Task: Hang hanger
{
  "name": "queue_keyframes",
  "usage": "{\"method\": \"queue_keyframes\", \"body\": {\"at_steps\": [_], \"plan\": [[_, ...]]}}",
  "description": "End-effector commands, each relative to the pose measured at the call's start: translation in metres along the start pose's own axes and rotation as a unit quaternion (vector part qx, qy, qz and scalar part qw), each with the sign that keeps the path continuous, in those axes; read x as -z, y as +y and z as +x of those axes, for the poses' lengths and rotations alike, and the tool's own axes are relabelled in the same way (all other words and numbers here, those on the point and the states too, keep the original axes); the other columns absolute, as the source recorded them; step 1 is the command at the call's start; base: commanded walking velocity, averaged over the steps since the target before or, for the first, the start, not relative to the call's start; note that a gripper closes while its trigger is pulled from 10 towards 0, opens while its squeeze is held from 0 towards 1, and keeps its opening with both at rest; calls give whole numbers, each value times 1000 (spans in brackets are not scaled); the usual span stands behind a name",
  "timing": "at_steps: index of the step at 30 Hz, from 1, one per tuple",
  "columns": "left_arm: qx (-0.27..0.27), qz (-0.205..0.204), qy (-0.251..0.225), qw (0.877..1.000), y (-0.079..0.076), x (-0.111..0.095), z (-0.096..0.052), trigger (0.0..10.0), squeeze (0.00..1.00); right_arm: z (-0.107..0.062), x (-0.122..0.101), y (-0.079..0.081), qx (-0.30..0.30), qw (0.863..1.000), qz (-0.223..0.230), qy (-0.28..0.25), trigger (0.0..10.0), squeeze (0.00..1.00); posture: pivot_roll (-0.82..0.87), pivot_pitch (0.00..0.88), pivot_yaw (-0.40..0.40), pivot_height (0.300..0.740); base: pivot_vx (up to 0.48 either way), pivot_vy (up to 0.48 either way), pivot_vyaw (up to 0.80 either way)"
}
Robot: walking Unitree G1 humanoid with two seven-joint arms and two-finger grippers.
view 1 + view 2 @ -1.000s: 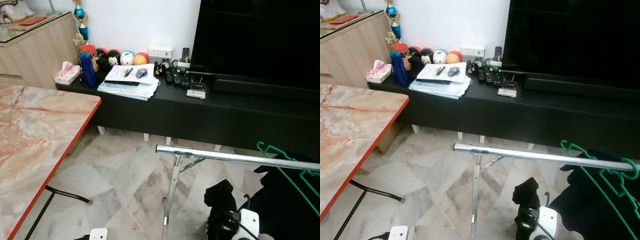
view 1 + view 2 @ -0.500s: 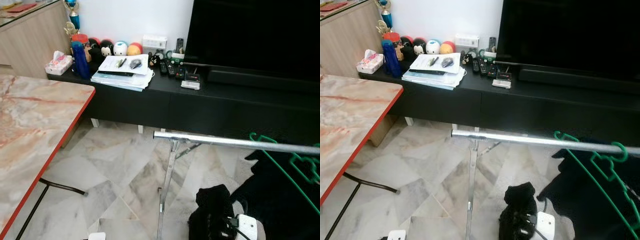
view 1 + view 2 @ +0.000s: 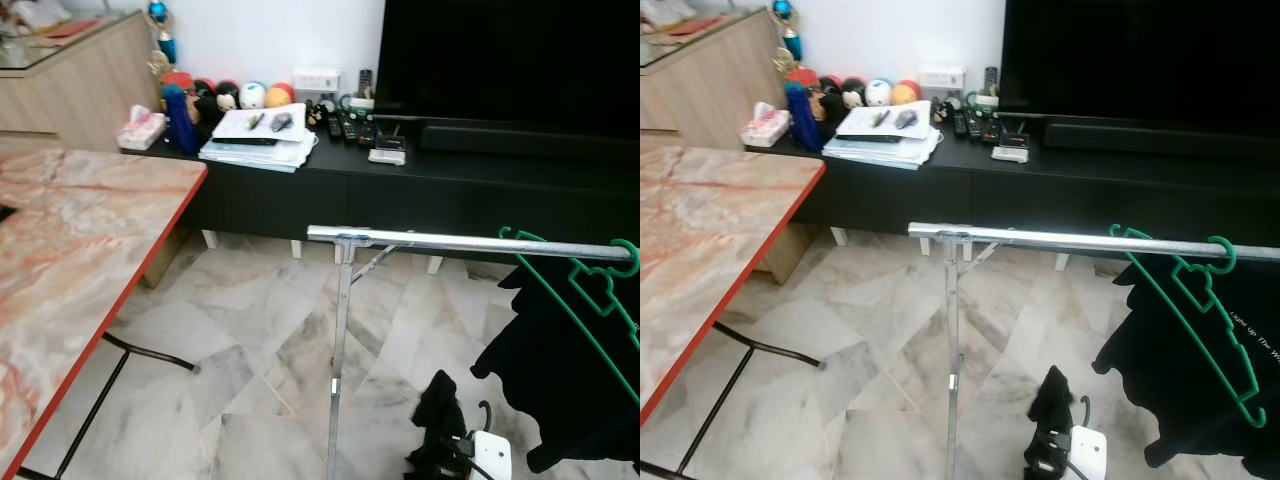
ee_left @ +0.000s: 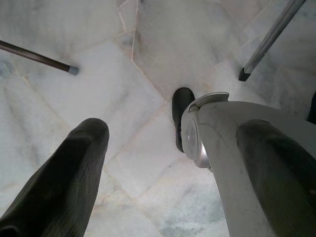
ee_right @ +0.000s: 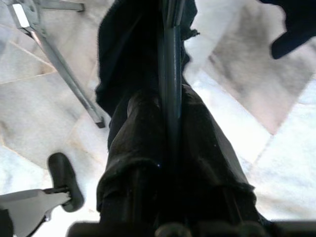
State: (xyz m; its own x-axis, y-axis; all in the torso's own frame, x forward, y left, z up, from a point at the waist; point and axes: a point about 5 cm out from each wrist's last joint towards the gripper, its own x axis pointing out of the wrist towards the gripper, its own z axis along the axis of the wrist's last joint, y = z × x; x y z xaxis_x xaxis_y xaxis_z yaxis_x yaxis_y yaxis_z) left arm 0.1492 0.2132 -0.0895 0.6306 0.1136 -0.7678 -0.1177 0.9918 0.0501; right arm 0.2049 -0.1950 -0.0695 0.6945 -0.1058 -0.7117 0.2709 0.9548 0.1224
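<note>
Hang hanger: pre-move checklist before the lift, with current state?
1. Right tool grip on black hanger: ok, fingers shut along its bar.
2. Free span on rail: ok, bare to the left of the green hangers.
3. Hanger at rail height: not ok, it is below the rail.
4. Hook facing the rail: cannot tell.
5. Left tool clear: ok, open, pointing at the floor.
</note>
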Motion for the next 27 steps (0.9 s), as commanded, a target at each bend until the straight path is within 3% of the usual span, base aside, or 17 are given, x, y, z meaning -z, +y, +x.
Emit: {"method": "queue_keyframes", "body": {"at_steps": [1,14,18,19,24,27], "plan": [[6,10,26,1000,1,13,-4,10000,0,-1,4,-2,10,1000,15,2,10000,0,44,109,-36,740,-251,0,0],[6,6,17,1000,-1,7,-1,10000,0,0,-7,-12,33,998,46,-24,10000,0,42,118,-35,740,-266,0,0],[7,6,17,1000,-2,7,-1,10000,0,1,-26,-17,45,995,54,-74,10000,0,48,119,-37,740,-272,0,0],[7,5,17,1000,-2,6,-1,10000,0,1,-38,-18,46,993,31,-104,10000,0,50,119,-37,740,-274,0,0],[7,5,17,1000,-1,7,-2,10000,0,2,-66,-15,34,985,14,-170,10000,0,40,122,-38,740,-272,0,0],[8,5,18,1000,-1,8,-2,10000,0,1,-71,-10,19,982,7,-187,10000,0,38,122,-38,740,-274,0,0]]}}
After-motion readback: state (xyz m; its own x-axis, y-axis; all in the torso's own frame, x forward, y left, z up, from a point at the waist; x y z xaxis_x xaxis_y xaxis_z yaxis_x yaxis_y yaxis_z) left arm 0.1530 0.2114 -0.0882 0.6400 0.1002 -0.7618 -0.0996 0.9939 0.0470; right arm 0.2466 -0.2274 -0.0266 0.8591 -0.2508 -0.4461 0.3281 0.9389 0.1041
